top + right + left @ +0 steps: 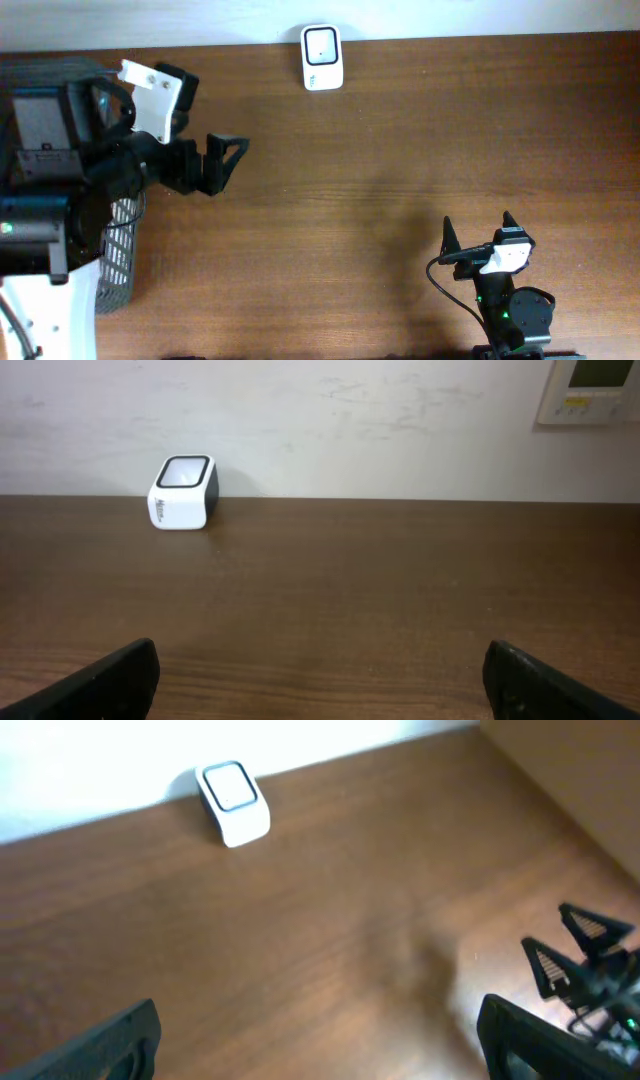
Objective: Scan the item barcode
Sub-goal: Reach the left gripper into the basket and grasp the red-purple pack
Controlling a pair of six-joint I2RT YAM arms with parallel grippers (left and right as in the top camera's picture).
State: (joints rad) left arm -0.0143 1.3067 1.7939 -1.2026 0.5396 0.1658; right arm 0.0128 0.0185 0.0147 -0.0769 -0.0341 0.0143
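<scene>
Overhead, much of the left side is taken up by the left arm's dark housing and white bracket, which cover most of a grey mesh basket. Only a strip of its wire lattice shows, and what it holds cannot be made out. The left tool reaches out over the tabletop with its black triangular, ribbed fingers spread apart and nothing between them. In the left wrist view those fingers are cut off by the bottom edge, showing only as matte black wedges. The right tool sits near the front edge, its two pointed fingers likewise wide apart and grasping nothing. A black cable loops beside it, and its base runs out of the picture. The scanner, a small rounded white block with a dark-rimmed, pale window on its top face, stands at the far edge of the tabletop against the wall, well apart from both tools. Grey lettering on its side in the right wrist view is too small to read. The tabletop is dark brown wood with fine lengthwise grain and a soft sheen. A pale wall panel is cropped by the upper right corner of the right wrist view, its markings blurred.
</scene>
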